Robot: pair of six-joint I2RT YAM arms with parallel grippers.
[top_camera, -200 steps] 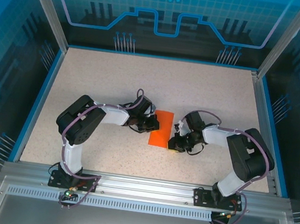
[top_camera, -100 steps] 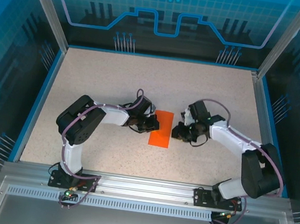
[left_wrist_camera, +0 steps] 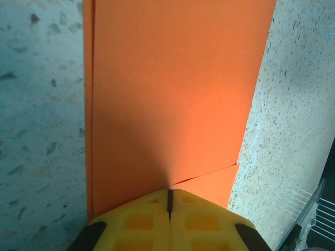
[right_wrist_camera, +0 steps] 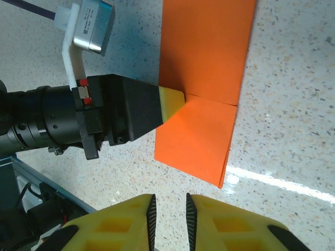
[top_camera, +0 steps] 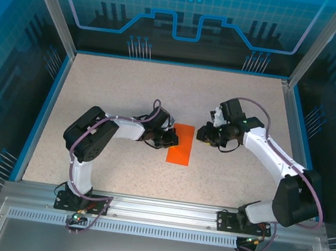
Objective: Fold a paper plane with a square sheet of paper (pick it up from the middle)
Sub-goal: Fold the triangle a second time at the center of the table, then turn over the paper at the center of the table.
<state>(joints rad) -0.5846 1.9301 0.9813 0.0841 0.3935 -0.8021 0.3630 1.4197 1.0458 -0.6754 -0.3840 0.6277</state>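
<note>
Slippage threatens: left jaws, shut with nothing between them, pin the left edge of the folded square sheet of paper (top_camera: 181, 144), midway between the side edges of the table (top_camera: 129, 89); right jaws, slightly parted and empty, could nudge it askew.

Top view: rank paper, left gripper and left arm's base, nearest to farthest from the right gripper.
From the right gripper:
1. Paper, just left of it.
2. Left gripper, at paper's left edge.
3. Left arm's base, bottom left.

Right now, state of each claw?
Left claw: closed, tip on the folded orange paper; grip unclear.
Right claw: slightly open, empty, clear of the paper.
</note>
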